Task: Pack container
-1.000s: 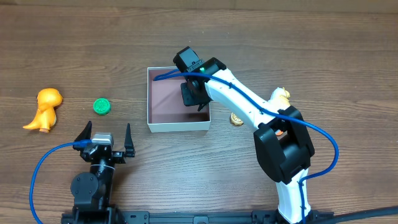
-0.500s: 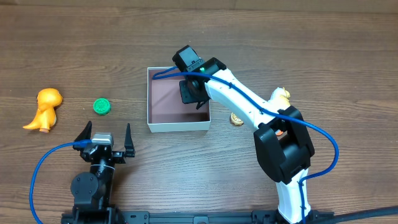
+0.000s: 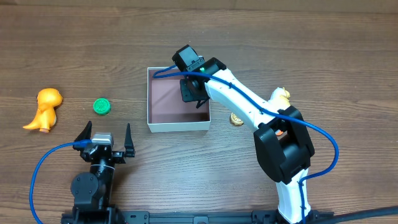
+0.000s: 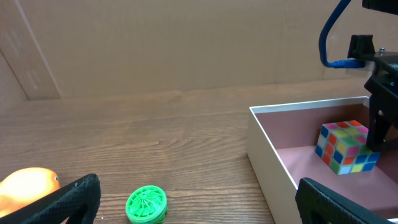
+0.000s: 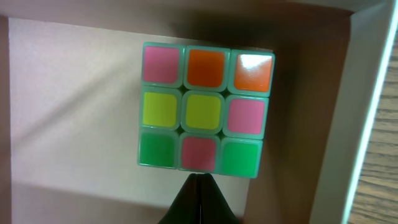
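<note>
Right gripper (image 5: 198,183) is pinched together right by the puzzle cube (image 5: 205,109) in the container (image 3: 179,127), left gripper (image 3: 106,133) sits wide apart.

The overhead camera looks straight down from high above on the whole table (image 3: 311,50), with both arm bases at its near edge. The left wrist camera sits low near the table's near left part and faces level across it toward the far wall. The right wrist camera points straight down, close above the colour cube (image 5: 205,109). All three views share the container (image 4: 264,162), and both wrist views share the cube.
</note>
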Robot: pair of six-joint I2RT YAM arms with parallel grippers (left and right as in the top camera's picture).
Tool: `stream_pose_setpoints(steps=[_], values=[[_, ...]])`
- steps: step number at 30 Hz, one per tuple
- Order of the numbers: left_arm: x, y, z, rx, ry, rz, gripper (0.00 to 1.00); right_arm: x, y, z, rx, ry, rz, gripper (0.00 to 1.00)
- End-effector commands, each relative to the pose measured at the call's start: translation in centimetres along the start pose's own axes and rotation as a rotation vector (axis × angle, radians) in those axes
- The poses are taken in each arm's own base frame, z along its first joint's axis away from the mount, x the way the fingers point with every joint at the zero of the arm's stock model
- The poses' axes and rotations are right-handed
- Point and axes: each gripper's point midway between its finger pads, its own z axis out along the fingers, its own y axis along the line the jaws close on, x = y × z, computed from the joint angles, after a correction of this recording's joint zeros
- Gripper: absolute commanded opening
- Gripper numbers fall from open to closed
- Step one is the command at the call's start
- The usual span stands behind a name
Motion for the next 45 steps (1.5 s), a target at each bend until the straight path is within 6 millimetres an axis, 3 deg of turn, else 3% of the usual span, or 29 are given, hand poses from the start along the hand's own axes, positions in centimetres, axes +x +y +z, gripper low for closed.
stream_pose_setpoints(steps=[1,14,31,45], values=[[0.1,-0.1,0.0,0.009,0.0,0.015,1.0,-0.3,-0.8,0.6,0.045,-0.017,0.007,0.04],[0.1,-0.1,0.0,0.009,0.0,0.015,1.0,-0.7,-0.5,0.6,0.035,-0.036,0.009,0.04],[0.1,-0.1,0.0,0.009,0.0,0.015,1.0,0.4,0.0,0.7,0.005,0.016,0.028,0.04],[0.1,-0.1,0.0,0.009,0.0,0.015,1.0,-0.7,0.4,0.8,-0.008,-0.028,0.033,0.04]])
